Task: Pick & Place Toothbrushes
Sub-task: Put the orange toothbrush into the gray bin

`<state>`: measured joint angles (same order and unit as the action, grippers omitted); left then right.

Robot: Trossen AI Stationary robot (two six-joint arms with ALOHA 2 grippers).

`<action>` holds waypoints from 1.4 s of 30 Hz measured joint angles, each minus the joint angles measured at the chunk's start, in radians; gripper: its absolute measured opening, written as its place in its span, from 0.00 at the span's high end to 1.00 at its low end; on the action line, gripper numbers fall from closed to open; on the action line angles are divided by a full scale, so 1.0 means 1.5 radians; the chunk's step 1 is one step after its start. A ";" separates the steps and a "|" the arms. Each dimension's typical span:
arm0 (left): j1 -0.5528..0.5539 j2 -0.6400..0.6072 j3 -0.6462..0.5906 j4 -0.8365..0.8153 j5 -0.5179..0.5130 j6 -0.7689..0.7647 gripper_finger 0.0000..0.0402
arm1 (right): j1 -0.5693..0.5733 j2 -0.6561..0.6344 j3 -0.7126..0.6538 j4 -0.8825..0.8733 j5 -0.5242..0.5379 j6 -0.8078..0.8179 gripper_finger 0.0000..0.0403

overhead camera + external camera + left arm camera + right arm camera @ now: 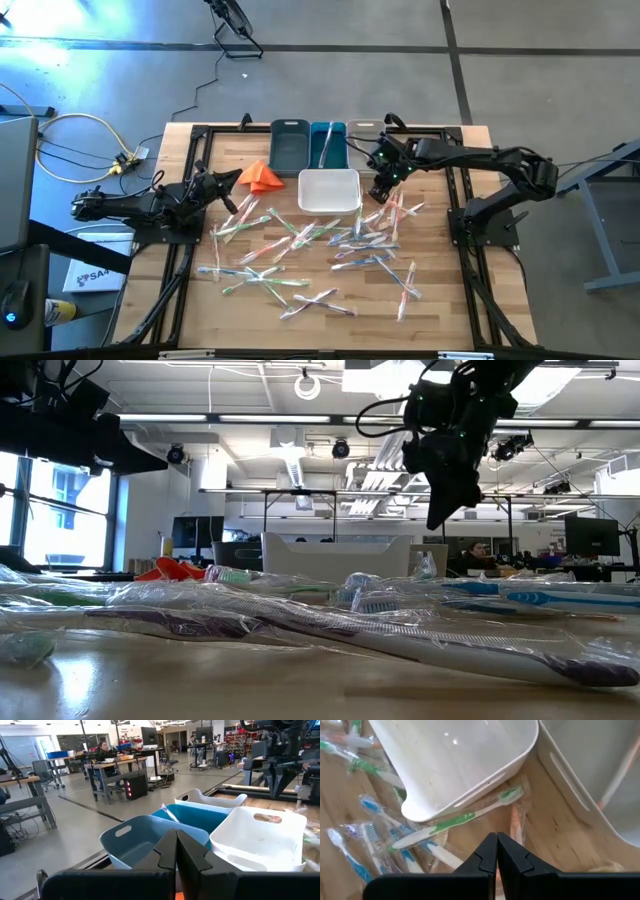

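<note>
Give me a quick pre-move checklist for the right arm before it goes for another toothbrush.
1. Right gripper empty: ok, fingers shut with nothing between them.
2. Right gripper opened for a pick: not ok, it needs opening first.
3. Target in view: ok, a green toothbrush lies on the table against the white bin, under its rim.
4. White bin has room: ok, it looks empty inside.
5. Left gripper out of the way: ok, it sits shut near the orange cloth, apart from the right arm.
6. Clean single pick: cannot tell, wrapped toothbrushes overlap nearby.
</note>
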<state>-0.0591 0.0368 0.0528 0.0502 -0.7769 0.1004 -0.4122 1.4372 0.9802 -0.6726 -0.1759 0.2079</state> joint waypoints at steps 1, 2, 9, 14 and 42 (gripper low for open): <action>0.000 0.000 0.000 0.000 0.000 0.000 1.00 | 0.000 0.000 0.000 0.003 -0.003 -0.004 0.99; 0.000 0.000 0.000 0.000 0.000 0.000 1.00 | 0.000 0.000 0.000 0.006 -0.004 -0.008 0.99; 0.000 0.000 0.000 0.000 0.000 -0.001 1.00 | 0.000 0.000 0.000 0.031 -0.007 -0.035 0.99; 0.000 0.000 0.000 0.000 0.000 -0.001 1.00 | 0.000 0.000 0.000 0.045 -0.007 -0.041 0.99; 0.000 0.000 0.000 0.000 0.000 -0.002 1.00 | -0.002 -0.147 -0.140 0.203 -0.024 -0.060 0.99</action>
<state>-0.0590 0.0368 0.0528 0.0498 -0.7773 0.0978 -0.4149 1.2162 0.7696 -0.3681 -0.2114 0.1182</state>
